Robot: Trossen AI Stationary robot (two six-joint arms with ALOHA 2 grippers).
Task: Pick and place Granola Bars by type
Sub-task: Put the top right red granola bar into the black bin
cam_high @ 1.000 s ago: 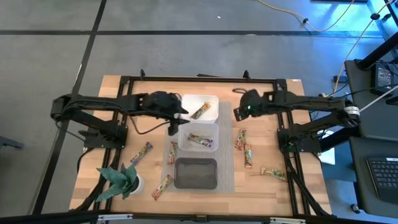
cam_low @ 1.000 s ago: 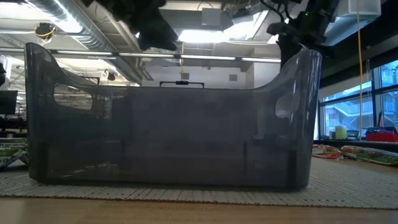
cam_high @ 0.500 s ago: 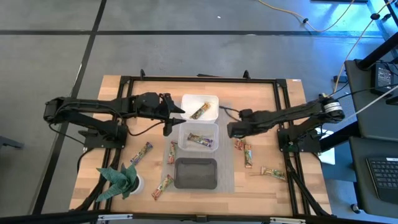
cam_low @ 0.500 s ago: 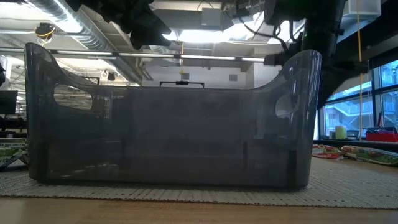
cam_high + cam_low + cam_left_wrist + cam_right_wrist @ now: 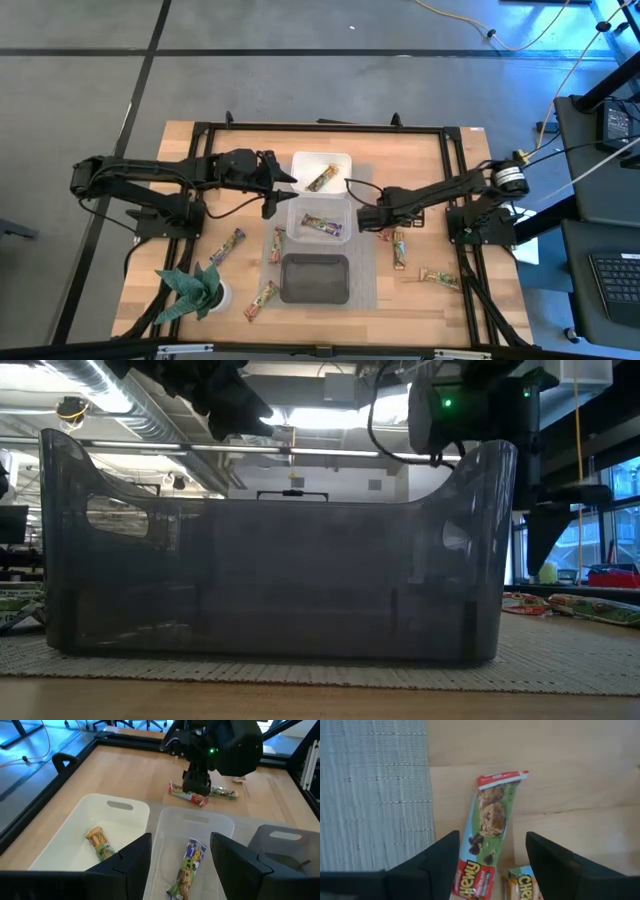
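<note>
My right gripper [image 5: 366,218] [image 5: 492,840] is low over the table just right of the clear tub [image 5: 340,205], open. Its fingers stand on either side of a red-orange granola bar [image 5: 489,827] [image 5: 385,226] that lies flat on the wood. My left gripper [image 5: 283,192] [image 5: 181,840] hovers open at the left side of the white tub [image 5: 300,160] and the clear tub. A green-brown bar [image 5: 100,843] lies in the white tub and a purple-blue bar [image 5: 190,865] in the clear one. The black tub [image 5: 315,293] sits nearest.
More bars lie on the wood right of the tubs [image 5: 399,250] [image 5: 438,278], with an orange one [image 5: 522,882] next to the red bar. Others lie left of the tubs [image 5: 229,246] [image 5: 277,243] [image 5: 262,299]. A potted plant [image 5: 190,290] stands near the left corner. A grey mat [image 5: 375,795] lies under the tubs.
My right gripper has swung from beside the white tub toward the table's near edge and leftward, and has come down over the red-orange bar right of the clear tub. My left gripper drew back slightly toward the table's left, then stayed still.
</note>
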